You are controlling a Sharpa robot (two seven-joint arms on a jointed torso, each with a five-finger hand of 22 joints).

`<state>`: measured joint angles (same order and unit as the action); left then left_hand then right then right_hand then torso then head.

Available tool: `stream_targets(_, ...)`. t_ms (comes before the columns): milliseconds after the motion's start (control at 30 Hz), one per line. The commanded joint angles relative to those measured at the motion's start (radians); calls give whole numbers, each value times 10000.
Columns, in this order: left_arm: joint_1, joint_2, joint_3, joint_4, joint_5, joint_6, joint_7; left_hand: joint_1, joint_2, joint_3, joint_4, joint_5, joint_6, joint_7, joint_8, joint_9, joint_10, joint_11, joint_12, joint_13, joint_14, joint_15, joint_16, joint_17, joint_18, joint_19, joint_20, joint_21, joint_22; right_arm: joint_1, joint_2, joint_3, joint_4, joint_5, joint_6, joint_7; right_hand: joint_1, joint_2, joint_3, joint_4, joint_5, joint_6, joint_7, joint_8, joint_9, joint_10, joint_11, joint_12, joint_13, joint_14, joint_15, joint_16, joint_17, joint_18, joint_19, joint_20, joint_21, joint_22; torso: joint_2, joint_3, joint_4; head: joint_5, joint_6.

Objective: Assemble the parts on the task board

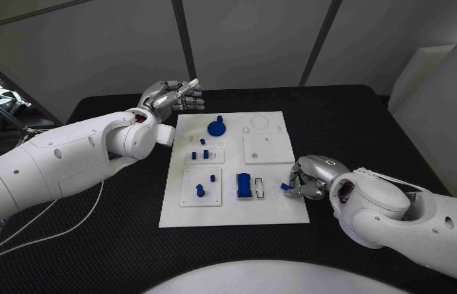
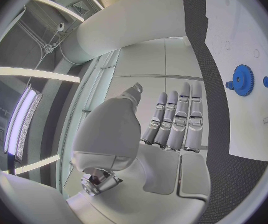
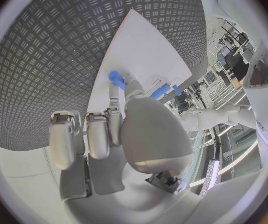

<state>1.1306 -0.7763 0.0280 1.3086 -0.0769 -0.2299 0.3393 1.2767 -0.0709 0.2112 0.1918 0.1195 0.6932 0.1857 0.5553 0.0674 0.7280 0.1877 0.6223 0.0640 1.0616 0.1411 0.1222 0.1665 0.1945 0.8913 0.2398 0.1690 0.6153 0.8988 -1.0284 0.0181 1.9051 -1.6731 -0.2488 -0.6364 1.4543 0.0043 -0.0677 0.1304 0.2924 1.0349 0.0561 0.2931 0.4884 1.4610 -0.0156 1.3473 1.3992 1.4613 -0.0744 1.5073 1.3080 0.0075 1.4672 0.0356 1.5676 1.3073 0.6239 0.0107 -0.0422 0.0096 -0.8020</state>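
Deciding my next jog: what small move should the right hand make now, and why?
Probably lift the right hand slightly: it pinches a small blue part at the task board's right edge, low against the surface. The left hand is open, off the board.

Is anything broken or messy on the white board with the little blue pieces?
Nothing looks broken or spilled. The task board lies flat and the blue gear sits on it. One small blue part is off its spot, at the board's right edge, because the right hand is pinching it. The left hand holds nothing.
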Motion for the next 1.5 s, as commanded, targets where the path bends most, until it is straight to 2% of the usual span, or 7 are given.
stream_targets(33,13,5,9,8,26,100,24,92,40,20,-28,-26,-58,613,43,-9,-22,39,-49,-1,69,-24,-32,-10,-125,-13,36,-55,-18,-108,-76,-102,-27,951,234,-294,690,705,179,31,108,90,0,-75,-18,140,-37,-1,271,869,-42,-25,1504,-69,1021,12,15,2621,-9,2,-8,14,-24)
stream_targets(567,10,12,9,29,26,140,24,108,57,31,-40,-24,-58,612,46,-8,-21,39,-52,-1,75,-24,-41,-14,-124,-10,37,-58,-32,-79,53,-81,437,2974,-2069,220,-184,102,1203,482,280,292,5,-406,30,177,-30,-79,250,873,-41,-30,1510,-75,1035,18,31,2634,8,-5,2,2,-29)
stream_targets(833,11,0,9,45,26,138,25,108,57,31,-40,-24,-58,612,46,-8,-21,39,-52,-1,75,-24,-41,-14,-124,-10,37,-58,-32,-77,368,-79,383,3367,-2312,351,-470,-65,1413,652,346,347,13,-488,53,195,-22,-75,261,876,-34,-25,1519,-75,1036,21,32,2635,5,-1,11,17,-46)
stream_targets(933,11,-6,9,48,26,133,24,108,57,31,-40,-24,-58,612,46,-8,-21,39,-52,-1,75,-24,-41,-14,-124,-10,37,-58,-32,-77,499,-77,311,3471,-2345,368,-707,-231,1510,769,927,406,11,-538,90,212,-21,-61,278,878,-31,-22,1526,-75,1036,23,32,2635,1,-5,-7,42,-50)
stream_targets(1167,11,-6,9,50,26,134,20,108,57,31,-40,-24,-58,612,46,-8,-21,39,-52,-1,75,-24,-41,-14,-124,-10,37,-58,-32,-77,750,-75,188,3558,-2578,380,-906,-329,1557,873,1150,460,11,-565,134,226,-20,-45,296,878,-31,-25,1523,-75,1036,24,32,2635,12,-3,-2,64,-47)
stream_targets(1333,11,-5,9,53,26,135,17,108,57,31,-40,-24,-58,612,46,-8,-21,39,-52,-1,75,-24,-41,-14,-124,-10,37,-58,-32,-77,935,-73,45,3658,-2199,302,-1245,-390,1506,1091,1227,507,19,-585,174,230,-10,-61,291,878,-23,-25,1523,-75,1036,28,32,2635,8,-5,6,76,-61)
stream_targets(1500,11,-3,9,59,26,134,13,108,57,31,-40,-24,-58,612,46,-8,-21,39,-52,-1,75,-24,-41,-14,-124,-10,37,-58,-32,-77,1133,-70,-61,3735,-1824,188,-1753,-553,1219,1423,2155,569,19,-618,242,207,-8,-148,250,862,-22,-71,1454,-69,1021,34,14,2621,13,2,1,94,-65)
